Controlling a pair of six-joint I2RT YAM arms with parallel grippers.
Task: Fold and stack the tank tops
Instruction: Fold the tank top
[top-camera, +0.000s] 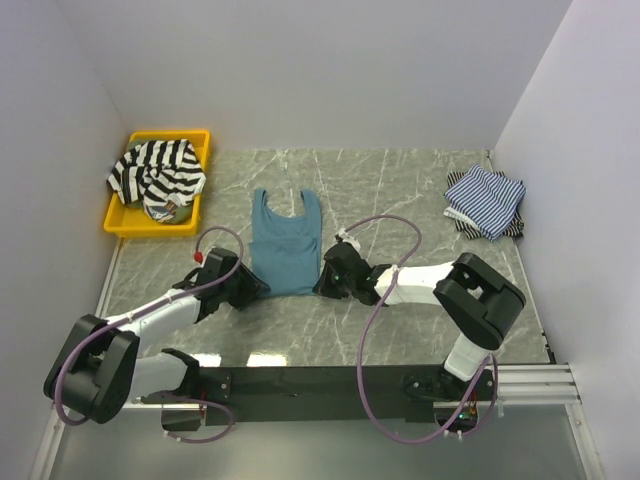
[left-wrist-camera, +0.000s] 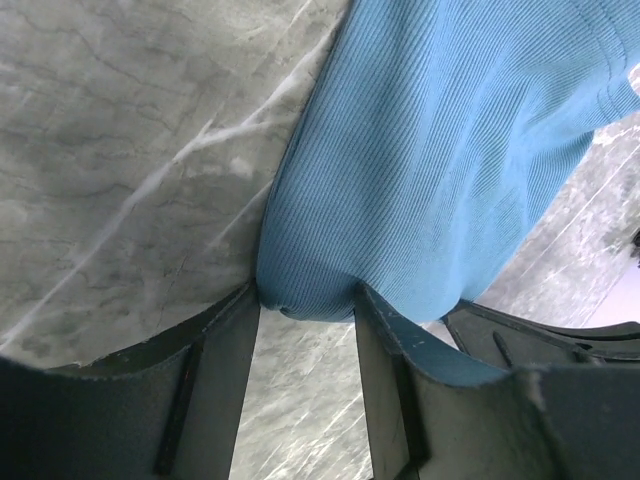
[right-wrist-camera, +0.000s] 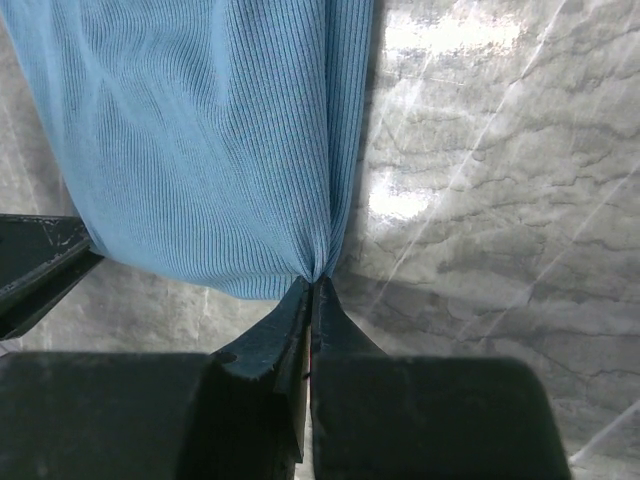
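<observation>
The teal-blue tank top (top-camera: 285, 245) lies flat in the middle of the table, straps pointing away from me. My left gripper (top-camera: 248, 288) is at its near left corner. In the left wrist view the gripper (left-wrist-camera: 305, 300) is open, and the teal hem (left-wrist-camera: 450, 150) bulges between its fingertips. My right gripper (top-camera: 325, 280) is at the near right corner. In the right wrist view the gripper (right-wrist-camera: 313, 285) is shut, pinching the teal cloth (right-wrist-camera: 200, 130) into a gather at the tips.
A yellow tray (top-camera: 203, 140) at the back left holds a crumpled black-and-white striped top (top-camera: 155, 175). Thin blue-and-white striped tops (top-camera: 485, 200) lie stacked at the back right by the wall. Grey marble table (top-camera: 400, 180) shows around the teal top.
</observation>
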